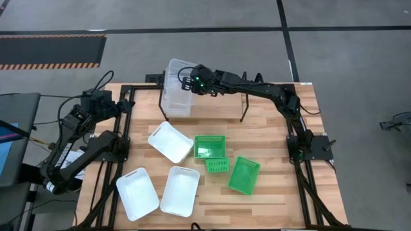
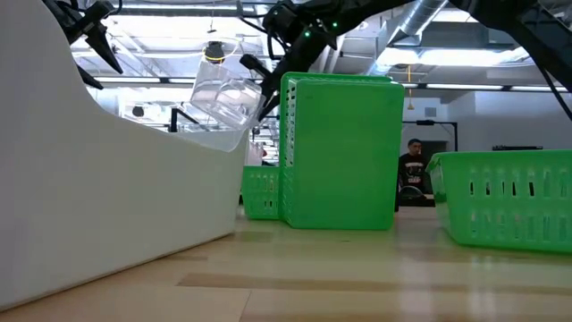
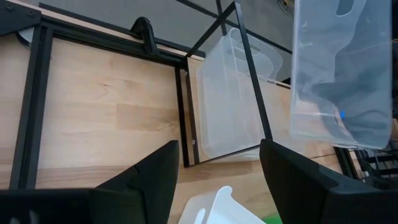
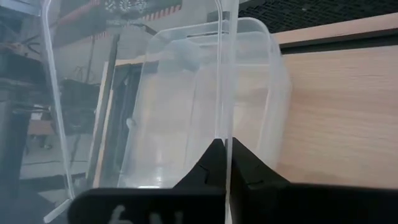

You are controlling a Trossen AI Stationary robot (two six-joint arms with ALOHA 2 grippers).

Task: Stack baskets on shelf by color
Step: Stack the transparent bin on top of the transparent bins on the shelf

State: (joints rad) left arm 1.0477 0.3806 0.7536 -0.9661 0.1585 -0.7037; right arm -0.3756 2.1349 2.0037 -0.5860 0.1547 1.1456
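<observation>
The left gripper (image 1: 108,106) waits at the table's left edge with its fingers (image 3: 146,180) spread and nothing between them. Right of it lie three white baskets — one (image 1: 137,193) at the near left, one (image 1: 180,190) beside it, one (image 1: 170,141) farther back — then three green baskets in the middle: one (image 1: 210,146), a smaller-looking one (image 1: 217,166) just in front of it, and one (image 1: 244,174) to their right. At the far side the right gripper (image 1: 188,81) pinches the rim of a clear basket (image 1: 174,76), held tilted in the air above clear baskets (image 1: 176,102) already nested on the shelf (image 1: 244,106) — at its left end.
</observation>
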